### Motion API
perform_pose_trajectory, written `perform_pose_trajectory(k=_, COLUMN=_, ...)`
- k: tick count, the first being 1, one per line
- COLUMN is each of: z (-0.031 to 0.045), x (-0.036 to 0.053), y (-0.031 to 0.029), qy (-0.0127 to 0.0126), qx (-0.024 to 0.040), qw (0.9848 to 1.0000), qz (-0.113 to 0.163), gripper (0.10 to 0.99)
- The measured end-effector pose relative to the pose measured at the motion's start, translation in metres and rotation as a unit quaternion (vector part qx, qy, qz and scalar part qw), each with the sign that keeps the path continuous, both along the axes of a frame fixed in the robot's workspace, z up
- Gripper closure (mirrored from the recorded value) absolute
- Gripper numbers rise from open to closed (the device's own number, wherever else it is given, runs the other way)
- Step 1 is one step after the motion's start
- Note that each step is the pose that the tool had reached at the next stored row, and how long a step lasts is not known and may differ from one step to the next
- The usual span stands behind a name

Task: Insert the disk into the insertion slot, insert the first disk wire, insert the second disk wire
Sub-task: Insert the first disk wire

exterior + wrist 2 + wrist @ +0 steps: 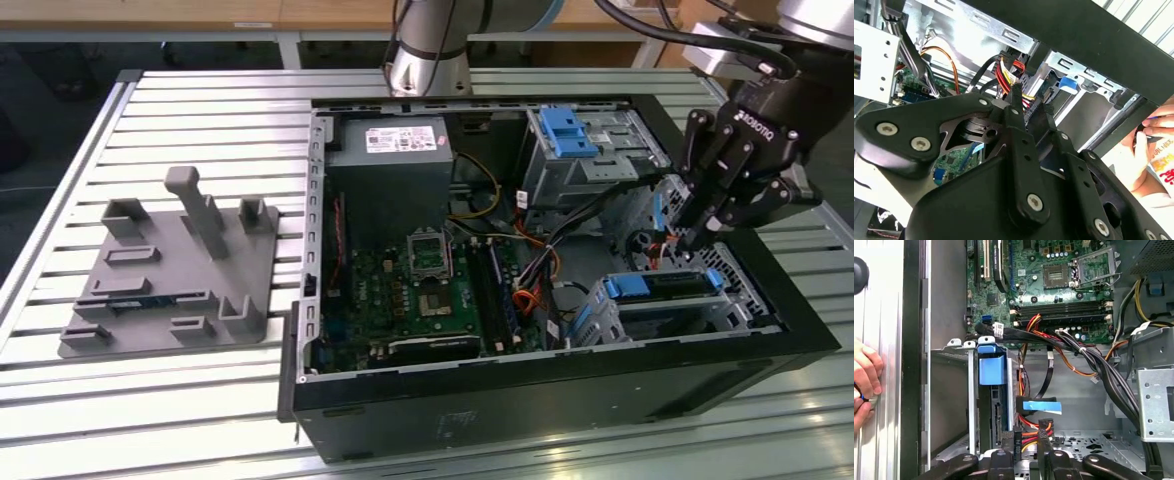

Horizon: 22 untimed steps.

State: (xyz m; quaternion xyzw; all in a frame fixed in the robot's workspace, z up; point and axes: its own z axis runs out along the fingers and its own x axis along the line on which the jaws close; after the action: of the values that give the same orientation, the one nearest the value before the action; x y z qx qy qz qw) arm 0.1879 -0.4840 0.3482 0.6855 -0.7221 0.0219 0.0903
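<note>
Gripper lowered into the open computer case, beside the seated disk.
The disk lies in the insertion slot at the exterior view's near right; the gripper hangs just beyond it among red-and-yellow wires, and whether it grasps anything cannot be told.

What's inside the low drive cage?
The disk in its blue carrier sits in the insertion slot. Cage walls hide most of the drive body, so seating depth can't be confirmed.
</note>
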Motion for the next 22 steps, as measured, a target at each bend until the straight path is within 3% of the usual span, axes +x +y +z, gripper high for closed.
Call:
perform_pose_trajectory(k=4, z=-0.0020, x=0.0000, y=0.0000, qy=0.0000, qx=-0.0044, qw=1.0000, qz=0.000, gripper=0.761)
perform_pose_trajectory(k=7, z=-0.0022, x=0.0000, y=0.0000, qy=-0.0005, qx=-0.0121, qw=0.9999, qz=0.000, gripper=0.761)
perform_pose_trajectory(k=11, z=-0.0021, x=-0.0002, y=0.0006, qy=-0.0074, qx=-0.0236, qw=0.9997, qz=0.000, gripper=0.761)
perform_pose_trajectory(k=13, z=-0.0023, x=-0.0005, y=0.0009, qy=-0.0077, qx=-0.0278, qw=0.9996, qz=0.000, gripper=0.761)
perform_pose_trajectory(k=22, z=-0.0024, x=-0.0019, y=0.0031, qy=-0.0076, qx=-0.0302, qw=0.9995, qz=0.000, gripper=0.761)
